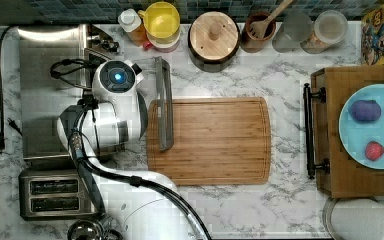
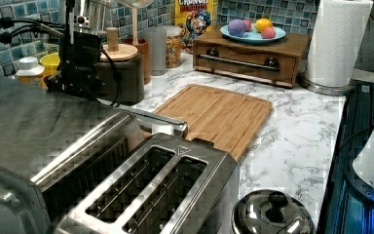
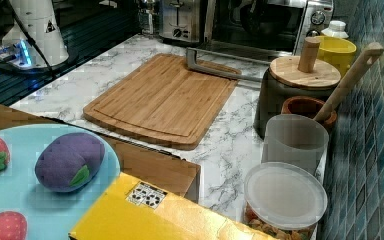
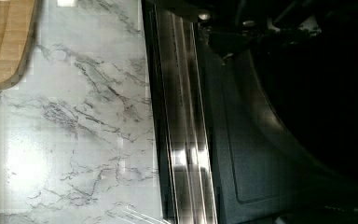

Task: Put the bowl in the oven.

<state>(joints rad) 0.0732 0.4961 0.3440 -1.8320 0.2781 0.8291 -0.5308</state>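
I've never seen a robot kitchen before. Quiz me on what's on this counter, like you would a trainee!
1. True or false: the oven has its door down, with the handle over the edge of the cutting board.
2. What lies on the light-blue plate? A) toy fruit B) spoons C) bread
3. Fill in: the toaster has ___ slots.
Key: 1 true; 2 A; 3 two.
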